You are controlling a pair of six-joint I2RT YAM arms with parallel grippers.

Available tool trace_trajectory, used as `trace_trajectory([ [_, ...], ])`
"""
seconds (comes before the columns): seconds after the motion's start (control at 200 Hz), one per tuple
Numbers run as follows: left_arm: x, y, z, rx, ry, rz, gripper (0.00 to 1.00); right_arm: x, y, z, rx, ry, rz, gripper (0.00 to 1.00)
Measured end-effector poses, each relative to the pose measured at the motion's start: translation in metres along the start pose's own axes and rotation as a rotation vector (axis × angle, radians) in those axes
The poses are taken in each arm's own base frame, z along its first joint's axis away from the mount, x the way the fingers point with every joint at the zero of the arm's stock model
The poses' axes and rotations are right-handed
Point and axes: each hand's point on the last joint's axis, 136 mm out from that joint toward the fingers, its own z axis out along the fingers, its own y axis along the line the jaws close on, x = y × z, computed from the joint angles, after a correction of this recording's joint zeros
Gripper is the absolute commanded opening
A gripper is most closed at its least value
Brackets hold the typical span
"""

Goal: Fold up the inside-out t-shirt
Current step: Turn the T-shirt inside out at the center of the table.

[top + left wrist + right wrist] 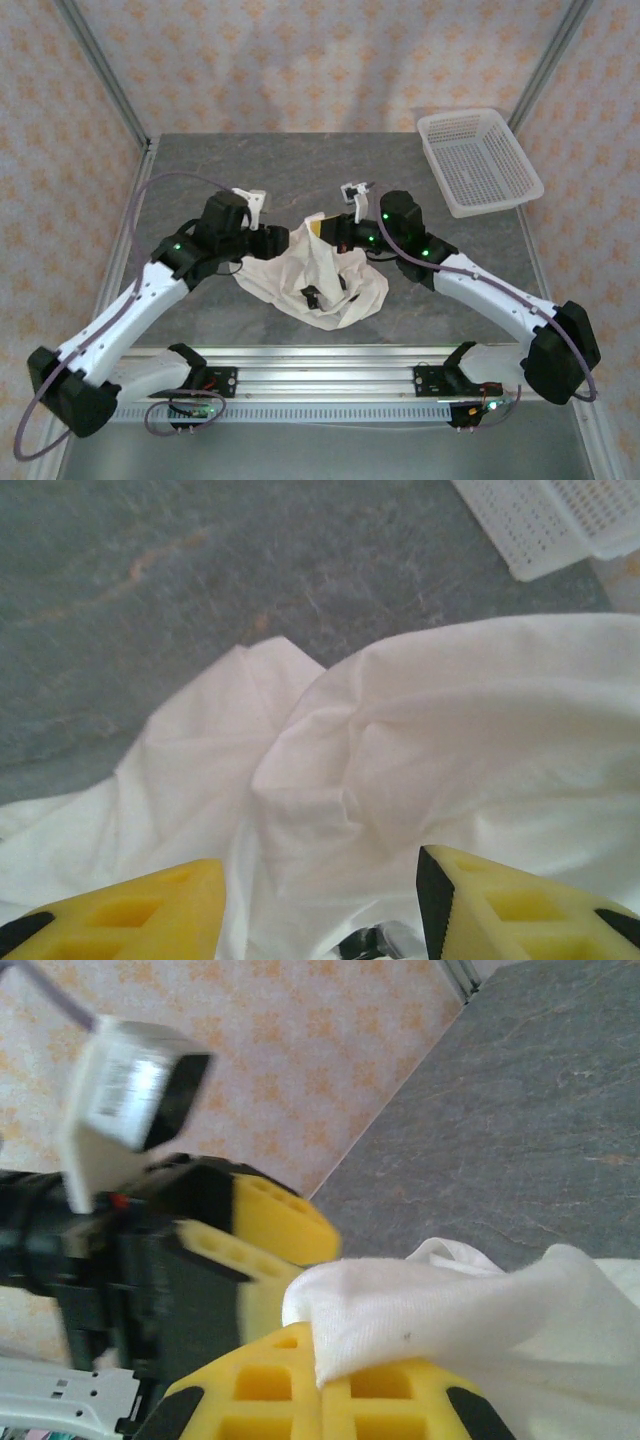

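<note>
The inside-out t-shirt (325, 278) is a crumpled white heap in the middle of the grey table (250, 170), one part lifted between the two arms. My right gripper (332, 232) is shut, and a fold of the t-shirt (470, 1310) is pinched between its yellow fingers (390, 1400). My left gripper (290, 240) faces it from the left. Its yellow fingers (150, 910) stand apart, open, with loose cloth (400, 740) lying beyond and between them. In the right wrist view the left gripper's fingers (275, 1222) show close beside the pinched fold.
A white mesh basket (480, 160) stands at the back right corner; its corner (545, 525) shows in the left wrist view. Bare grey table lies behind and to the left of the shirt. Patterned walls and metal posts close off the back and sides.
</note>
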Motion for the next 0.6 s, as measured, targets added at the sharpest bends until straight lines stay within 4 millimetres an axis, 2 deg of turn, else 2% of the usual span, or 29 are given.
trace_trajectory([
  [0.09,0.006,0.001,0.025,0.004,0.055,-0.034,0.57,0.0,0.001,0.0,-0.005,0.002,-0.001,0.0],
  [0.13,0.009,0.003,0.034,-0.003,0.075,-0.048,0.54,0.0,0.001,0.0,-0.005,0.002,0.0,0.0],
  [0.17,0.012,0.005,0.042,-0.011,0.094,-0.059,0.44,0.0,0.001,0.0,-0.006,0.004,0.0,0.0],
  [0.295,0.019,0.012,0.055,-0.041,0.13,-0.102,0.0,0.0,0.002,0.0,-0.006,0.004,-0.001,0.0],
  [0.45,0.011,0.02,0.048,-0.066,0.094,-0.137,0.0,-0.003,0.003,-0.003,0.001,-0.009,-0.005,0.0],
  [0.535,-0.001,0.019,0.033,-0.049,0.04,-0.164,0.0,-0.003,0.001,-0.004,0.01,-0.019,-0.008,0.0],
  [0.6,-0.012,0.015,0.016,-0.01,-0.011,-0.192,0.0,0.006,-0.008,-0.006,0.033,-0.022,-0.013,0.0],
])
